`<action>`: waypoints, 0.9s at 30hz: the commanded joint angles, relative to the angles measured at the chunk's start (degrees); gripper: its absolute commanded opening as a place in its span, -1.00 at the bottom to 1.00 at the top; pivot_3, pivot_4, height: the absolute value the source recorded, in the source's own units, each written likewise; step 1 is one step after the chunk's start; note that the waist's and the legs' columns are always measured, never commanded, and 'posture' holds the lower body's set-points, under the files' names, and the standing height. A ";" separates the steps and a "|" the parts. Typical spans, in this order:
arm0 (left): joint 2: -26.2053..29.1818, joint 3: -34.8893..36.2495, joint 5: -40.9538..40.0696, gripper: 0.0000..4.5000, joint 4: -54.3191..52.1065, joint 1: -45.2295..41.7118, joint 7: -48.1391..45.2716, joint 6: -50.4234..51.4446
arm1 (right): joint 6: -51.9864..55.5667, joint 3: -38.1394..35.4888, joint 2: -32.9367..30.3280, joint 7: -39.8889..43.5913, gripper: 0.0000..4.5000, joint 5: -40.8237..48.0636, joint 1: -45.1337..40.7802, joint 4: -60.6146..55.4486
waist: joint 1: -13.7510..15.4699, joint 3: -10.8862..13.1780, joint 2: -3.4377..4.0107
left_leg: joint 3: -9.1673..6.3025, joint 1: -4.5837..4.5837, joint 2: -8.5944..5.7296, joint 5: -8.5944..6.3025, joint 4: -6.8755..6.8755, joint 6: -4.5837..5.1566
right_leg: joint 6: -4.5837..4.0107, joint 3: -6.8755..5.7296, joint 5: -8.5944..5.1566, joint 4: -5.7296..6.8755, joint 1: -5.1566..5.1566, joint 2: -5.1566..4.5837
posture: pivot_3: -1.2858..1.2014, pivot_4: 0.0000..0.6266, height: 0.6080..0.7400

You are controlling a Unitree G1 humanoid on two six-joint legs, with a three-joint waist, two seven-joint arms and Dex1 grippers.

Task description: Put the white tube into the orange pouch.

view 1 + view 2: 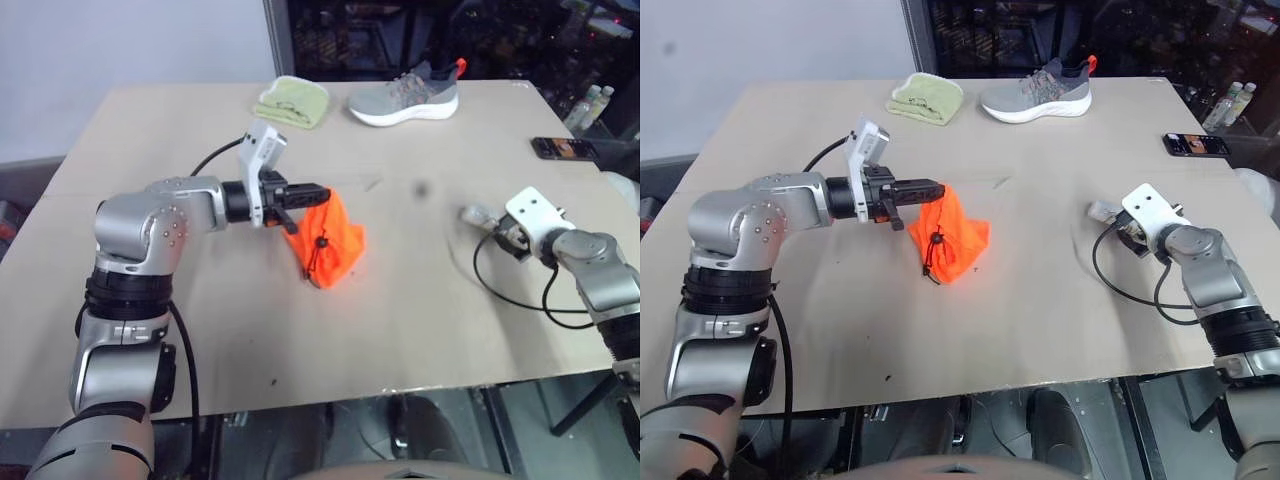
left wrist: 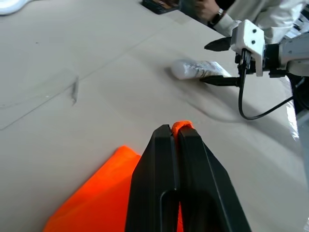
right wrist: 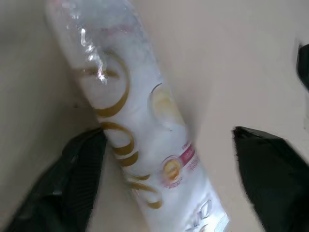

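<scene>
- Table [image 1: 420, 330], wide tan cardboard-covered top: white squeeze tube lies flat on it toward right side, well apart from hanging pouch; long carry across bare surface, chance of dropping tube midway.
- Left gripper [image 1: 318, 194], two black fingers clenched tight on top edge of pouch, holding it lifted beside table centre; thin pinch of fabric, could slide out if tugged during insertion.
- Bright neon-orange soft fabric pouch [image 1: 330, 243], floppy, dangling from that pinch with lower part resting on table; mouth looks collapsed, cannot tell if opening faces right arm; tube likely to snag on fabric or dark cord toggle instead of entering.
- Right gripper [image 3: 169, 159], black fingers spread either side of tube, not yet clamped on it; closing off-centre could squirt tube sideways.
- Slim white plastic-wrapped tube with gold swirls and small red mark [image 3: 137, 121], glossy wrap, slippery, round-ish body; may roll or slip through fingers on lift.
</scene>
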 commanded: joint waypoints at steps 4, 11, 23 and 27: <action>-0.92 3.12 -0.48 -1.00 -2.32 -0.15 2.51 -0.29 | 0.78 -2.57 0.21 2.86 -0.47 0.39 1.67 -3.49 | -0.02 -0.01 -0.02 | 0.00 0.01 -0.01 0.00 0.01 0.00 | 0.00 0.00 0.00 0.02 0.00 -0.01 | 0.03 -0.52 1.00; -2.26 3.43 0.07 -1.00 -0.85 -0.92 4.75 -0.47 | 8.98 -9.25 -1.22 9.17 -0.47 8.65 6.24 -26.23 | -0.15 0.05 0.09 | -0.15 -0.03 -0.01 0.00 -0.01 0.00 | 0.01 -0.01 0.01 0.05 -0.04 -0.01 | 0.03 -0.52 1.00; -5.06 1.27 0.59 -1.00 0.37 -3.26 5.39 -0.59 | 35.22 -0.74 9.39 7.06 -0.47 26.98 -2.09 -54.53 | 0.31 0.08 0.12 | -0.48 -0.04 -0.09 0.00 0.02 0.00 | 0.01 -0.14 0.01 0.07 -0.01 -0.07 | 0.03 -0.52 1.00; -2.35 -0.66 -0.74 -1.00 -3.45 -1.54 -1.14 -1.95 | 34.80 3.01 11.89 6.12 -0.47 26.07 -3.76 -48.20 | -0.11 0.08 0.12 | -0.45 -0.04 -0.11 0.00 0.01 -0.01 | 0.01 -0.12 0.01 0.06 -0.03 -0.07 | 0.03 -0.52 1.00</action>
